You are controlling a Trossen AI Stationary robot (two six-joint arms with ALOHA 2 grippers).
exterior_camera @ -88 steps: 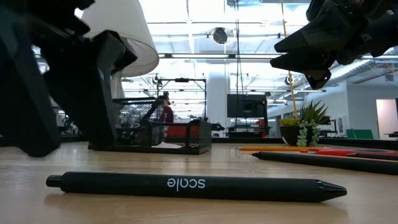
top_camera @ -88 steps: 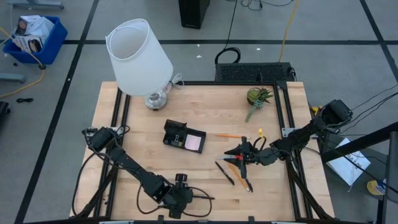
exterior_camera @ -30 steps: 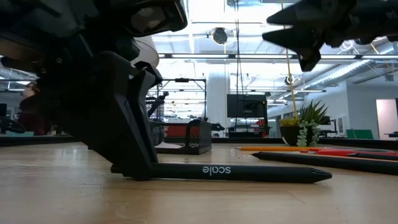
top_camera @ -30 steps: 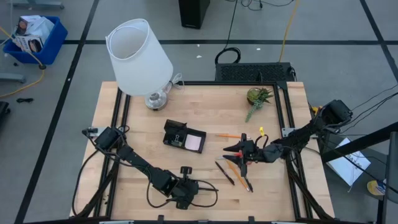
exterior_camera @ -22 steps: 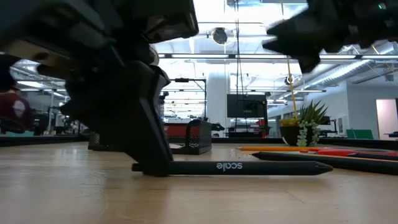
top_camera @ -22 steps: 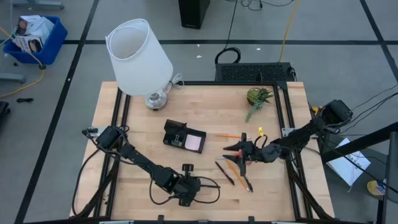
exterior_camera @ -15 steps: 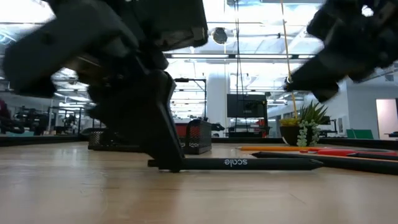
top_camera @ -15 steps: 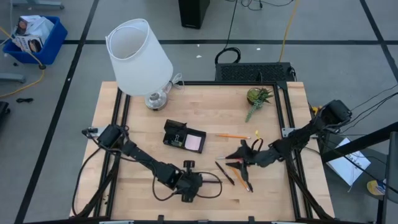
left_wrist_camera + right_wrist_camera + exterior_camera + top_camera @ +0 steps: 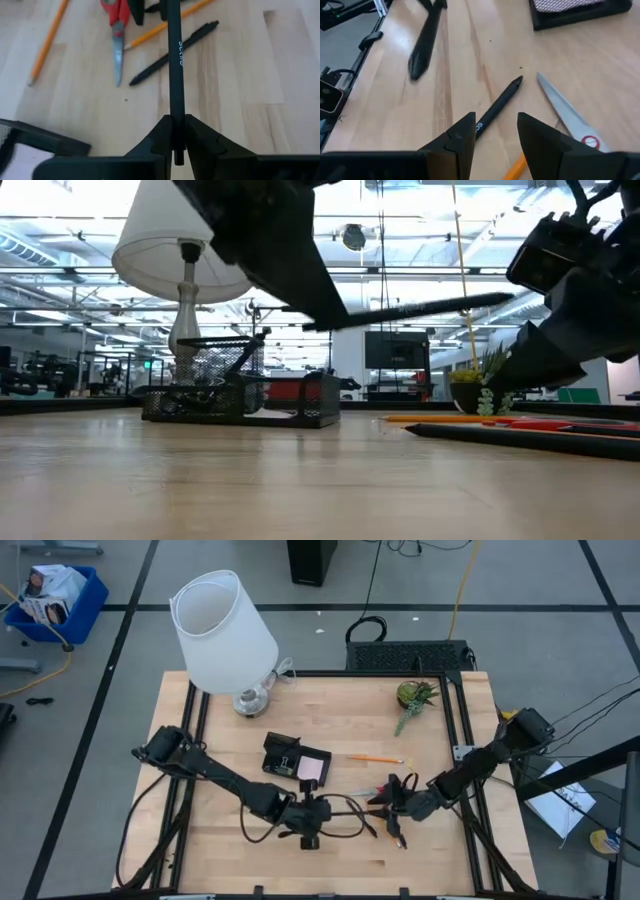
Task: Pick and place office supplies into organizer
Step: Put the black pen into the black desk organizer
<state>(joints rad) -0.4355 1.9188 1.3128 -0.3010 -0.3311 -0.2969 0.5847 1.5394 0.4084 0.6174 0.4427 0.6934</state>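
Now in hand: carrying a lifted pen to the right gripper.
You have the counter bearing the organizer toward its middle; your left gripper, jaws clamped on a black pen, holds it clear of the wood. The right gripper, jaws parted and empty, hovers over a second pen beside the scissors. Next, you likely grip the held pen's free end with the right gripper.

Worktop: pale wood, smooth, visible grain. Held pen: matt black plastic. Scissors: glossy red plastic handles, bare metal blades. Left fingers: matt black plastic.
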